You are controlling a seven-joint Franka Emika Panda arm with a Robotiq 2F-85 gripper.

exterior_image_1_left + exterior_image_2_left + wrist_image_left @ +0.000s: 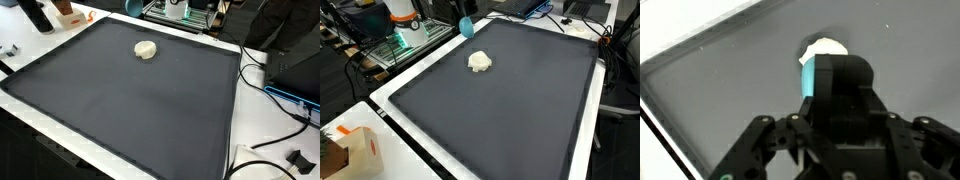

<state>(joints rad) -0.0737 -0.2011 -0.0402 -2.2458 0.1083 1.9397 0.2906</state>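
The pale, crumpled lump point(146, 50) lies alone on the dark mat point(120, 110), nearer one end of it in both exterior views and well apart from everything else. It looks soft and low, with an uneven outline. In the wrist view it shows just past my gripper point(837, 72), partly hidden behind the fingertips, so I am near it and above it but not touching. My jaws are half open: the teal shape by the black finger is part of a thing held between them.

To my mind the step in hand is the approach to that lump, and doing it well starts with opening wide before going lower — closed fingers would only push it along the smooth mat. I would then centre the teal thing over the lump, since the lump sits beyond the tips rather than under them. After that, a straight, slow descent until the tips are just short of the mat, with the fingers kept closed on the teal thing. A thing this soft should squash rather than slip, but a hard push could press it into the mat.

The white desk point(250, 130) rims the mat, with cables point(270, 88) off one side and a tan box point(362, 150) at a corner — none of them near my path.
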